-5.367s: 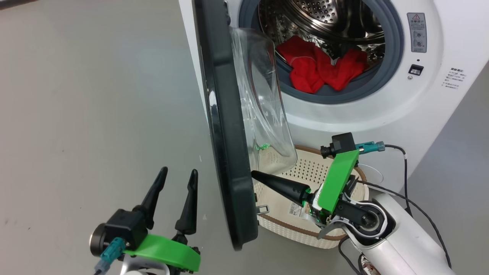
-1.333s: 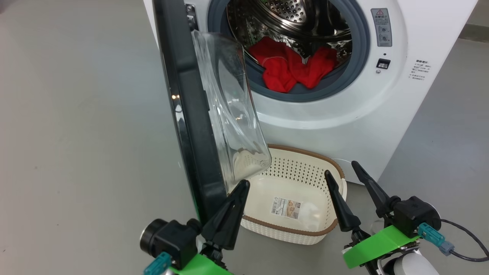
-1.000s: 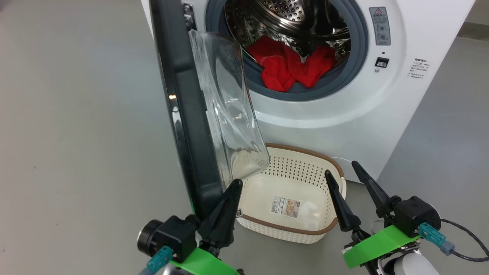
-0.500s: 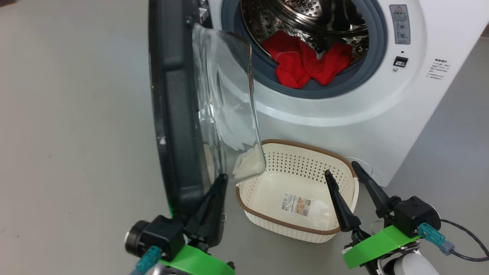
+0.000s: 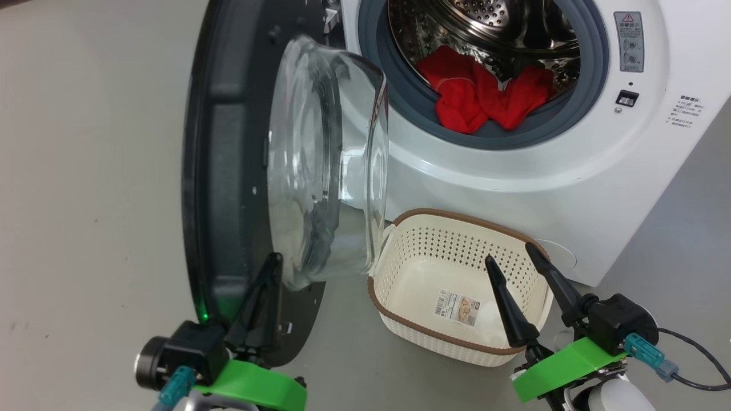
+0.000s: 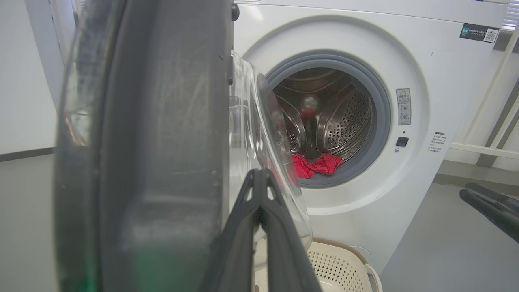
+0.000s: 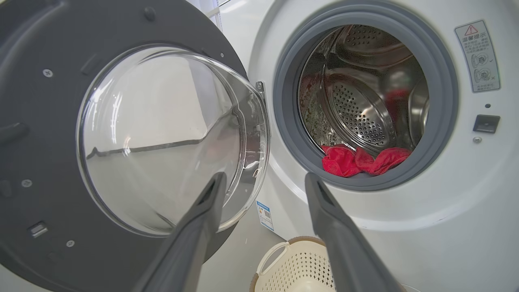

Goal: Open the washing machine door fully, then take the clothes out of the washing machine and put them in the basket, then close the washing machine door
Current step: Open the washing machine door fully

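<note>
Apparently the left gripper (image 5: 273,264), fingers together, touches the door (image 5: 228,171), which lies to its left; the right gripper (image 5: 508,253) gapes wide by the basket (image 5: 434,251).

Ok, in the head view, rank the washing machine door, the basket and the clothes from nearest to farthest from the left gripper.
Measured from the shut left gripper:
1. washing machine door, right at the fingertips, on the left.
2. basket, low down, off to the gripper's right.
3. clothes, deep inside the washing machine, upper right.
</note>
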{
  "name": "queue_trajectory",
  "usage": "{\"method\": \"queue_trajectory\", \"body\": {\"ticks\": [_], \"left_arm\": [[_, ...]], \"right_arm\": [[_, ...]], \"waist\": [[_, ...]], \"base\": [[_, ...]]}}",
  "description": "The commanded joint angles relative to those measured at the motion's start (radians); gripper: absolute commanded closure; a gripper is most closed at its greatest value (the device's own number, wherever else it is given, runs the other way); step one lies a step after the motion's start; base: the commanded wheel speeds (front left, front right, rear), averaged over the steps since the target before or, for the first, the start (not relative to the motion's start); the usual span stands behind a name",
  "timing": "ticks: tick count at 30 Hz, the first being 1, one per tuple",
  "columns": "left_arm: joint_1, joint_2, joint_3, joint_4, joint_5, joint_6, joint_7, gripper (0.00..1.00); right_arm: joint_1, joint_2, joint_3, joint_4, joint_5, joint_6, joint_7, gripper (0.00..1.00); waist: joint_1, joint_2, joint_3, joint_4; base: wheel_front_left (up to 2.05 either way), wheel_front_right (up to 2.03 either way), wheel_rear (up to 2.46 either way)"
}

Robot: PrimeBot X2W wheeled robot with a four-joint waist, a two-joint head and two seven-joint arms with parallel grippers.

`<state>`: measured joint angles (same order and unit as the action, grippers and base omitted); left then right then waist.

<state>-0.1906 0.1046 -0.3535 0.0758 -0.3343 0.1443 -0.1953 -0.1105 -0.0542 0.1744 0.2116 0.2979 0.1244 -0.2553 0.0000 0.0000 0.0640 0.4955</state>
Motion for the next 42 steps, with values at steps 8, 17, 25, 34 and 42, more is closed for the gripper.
{"method": "queue_trajectory", "body": {"ticks": [8, 17, 25, 34, 42], "left_arm": [[-0.036, 0.054, 0.108, 0.018, -0.021, 0.035, -0.022, 1.00], [-0.051, 0.068, 0.175, 0.055, -0.043, 0.063, -0.045, 1.00], [-0.083, 0.083, 0.223, 0.102, -0.049, 0.072, -0.058, 1.00], [-0.144, 0.093, 0.263, 0.176, -0.051, 0.063, -0.065, 1.00], [-0.183, 0.097, 0.297, 0.240, -0.059, 0.049, -0.066, 1.00]], "right_arm": [[-0.022, 0.004, 0.028, -0.016, -0.015, 0.006, -0.006, 0.00], [-0.021, 0.004, 0.024, -0.018, -0.034, 0.006, -0.006, 0.00], [-0.026, 0.004, 0.029, -0.012, -0.047, 0.006, -0.006, 0.00], [-0.026, 0.004, 0.033, -0.015, -0.056, 0.006, 0.001, 0.00], [-0.021, 0.004, 0.041, -0.020, -0.059, 0.006, 0.009, 0.00]], "waist": [[0.0000, 0.0000, 0.004, 0.001], [0.0000, 0.0000, 0.023, -0.003], [0.0000, 0.0000, 0.040, 0.004], [0.0000, 0.0000, 0.049, 0.017], [0.0000, 0.0000, 0.044, 0.018]], "base": [[0.00, 0.00, 0.00], [0.00, 0.00, 0.00], [0.00, 0.00, 0.00], [0.00, 0.00, 0.00], [0.00, 0.00, 0.00]]}}
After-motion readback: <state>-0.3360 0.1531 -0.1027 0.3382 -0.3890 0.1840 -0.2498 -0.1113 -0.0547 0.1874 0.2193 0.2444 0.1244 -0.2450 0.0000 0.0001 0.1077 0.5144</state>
